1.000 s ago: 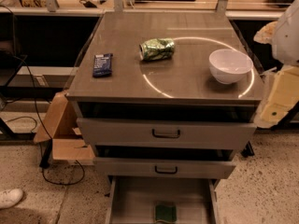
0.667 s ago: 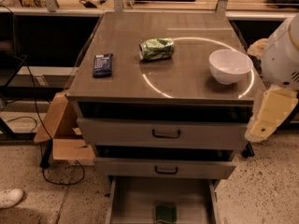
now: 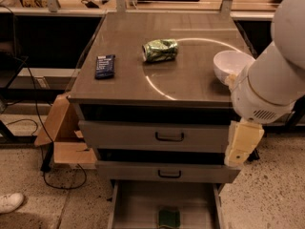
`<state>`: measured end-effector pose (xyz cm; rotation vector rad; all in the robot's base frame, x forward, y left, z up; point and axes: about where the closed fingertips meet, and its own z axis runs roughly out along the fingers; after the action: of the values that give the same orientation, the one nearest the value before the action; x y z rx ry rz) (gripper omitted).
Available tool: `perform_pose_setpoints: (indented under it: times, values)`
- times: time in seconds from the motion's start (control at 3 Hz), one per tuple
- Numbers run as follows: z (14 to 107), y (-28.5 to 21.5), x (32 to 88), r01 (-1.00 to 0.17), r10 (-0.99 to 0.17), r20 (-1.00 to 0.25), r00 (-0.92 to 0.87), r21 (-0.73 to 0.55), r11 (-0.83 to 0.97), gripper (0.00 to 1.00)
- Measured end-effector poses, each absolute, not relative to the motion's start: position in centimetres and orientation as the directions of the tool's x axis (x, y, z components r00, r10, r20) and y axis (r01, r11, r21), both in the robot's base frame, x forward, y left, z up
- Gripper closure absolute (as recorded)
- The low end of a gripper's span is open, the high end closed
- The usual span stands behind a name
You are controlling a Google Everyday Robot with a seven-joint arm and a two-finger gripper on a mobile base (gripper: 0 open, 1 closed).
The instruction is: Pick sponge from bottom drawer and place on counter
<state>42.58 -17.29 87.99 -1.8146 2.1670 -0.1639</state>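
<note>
The sponge [image 3: 169, 217], dark green face up, lies in the open bottom drawer [image 3: 136, 206] near its front middle. The counter [image 3: 190, 87] is the grey-brown cabinet top with a thin white circle line. My white arm comes in from the upper right, and my cream gripper [image 3: 241, 145] hangs at the cabinet's right edge, level with the two upper drawers. It is well above and to the right of the sponge and holds nothing that I can see.
On the counter are a crushed green can [image 3: 160, 50], a dark blue packet [image 3: 105, 66] and a white bowl [image 3: 231, 65], partly hidden by my arm. The two upper drawers are closed. A cardboard box [image 3: 64, 137] and cables lie left of the cabinet.
My arm has swung in from the right edge, leftward and down, and now covers part of the bowl. The sponge and drawer have not moved.
</note>
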Motion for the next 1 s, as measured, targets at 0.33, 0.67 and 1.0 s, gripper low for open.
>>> perform_pose_setpoints:
  times: [0.33, 0.67, 1.0]
  values:
    - [84.9, -17.1, 42.1, -0.954, -0.977, -0.155, -0.149, -0.237, 0.183, 0.0]
    - [84.7, -17.1, 42.0, -0.955, -0.977, -0.154, -0.149, -0.233, 0.182, 0.0]
    - [84.0, -15.9, 40.7, -0.961, -0.973, -0.179, -0.148, -0.205, 0.184, 0.0]
